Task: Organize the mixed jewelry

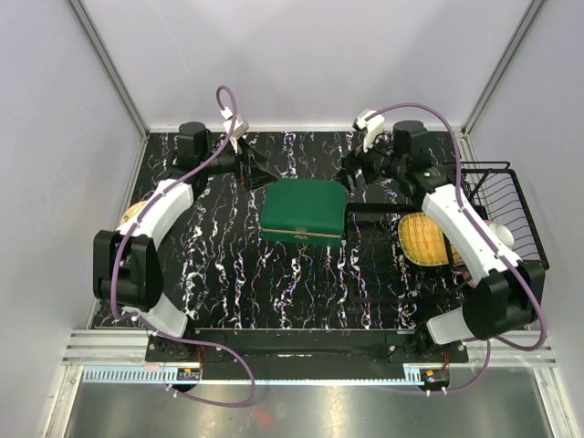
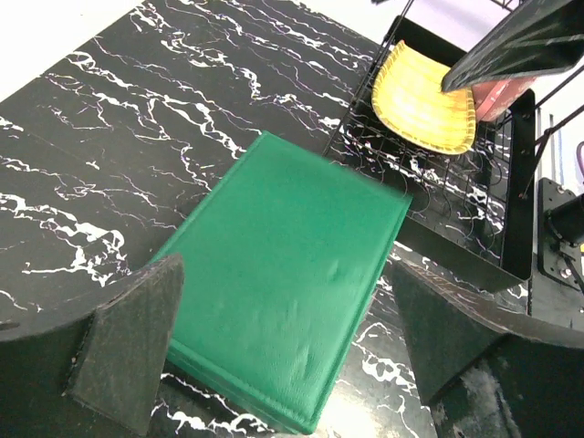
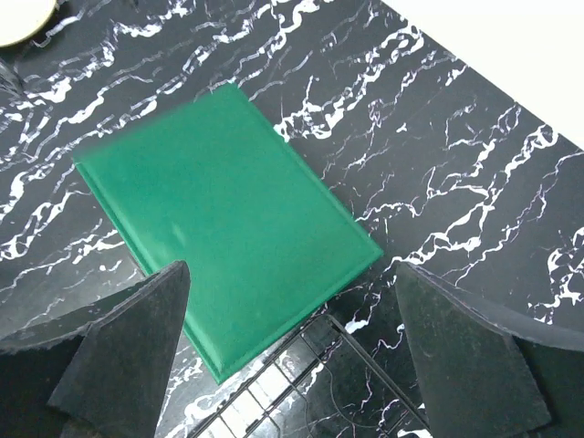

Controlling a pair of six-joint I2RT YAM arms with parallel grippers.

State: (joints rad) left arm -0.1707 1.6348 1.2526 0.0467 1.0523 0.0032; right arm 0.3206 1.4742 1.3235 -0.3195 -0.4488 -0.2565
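Note:
A closed green box (image 1: 304, 212) lies flat at the middle of the black marbled table. No loose jewelry shows in any view; it is hidden or out of view. My left gripper (image 1: 258, 173) hovers at the box's far left corner, open and empty. In the left wrist view the box (image 2: 283, 310) lies below the gripper (image 2: 287, 351), between its spread fingers (image 2: 128, 347). My right gripper (image 1: 351, 173) hovers at the far right corner, open and empty. In the right wrist view the box (image 3: 224, 237) lies below and left of the gripper (image 3: 292, 356).
A yellow woven oval mat (image 1: 424, 239) lies on a flat black wire tray (image 1: 383, 274) right of the box; the mat also shows in the left wrist view (image 2: 424, 100). A black wire basket (image 1: 502, 210) stands at the right edge. Another yellowish piece (image 1: 135, 212) lies under the left arm.

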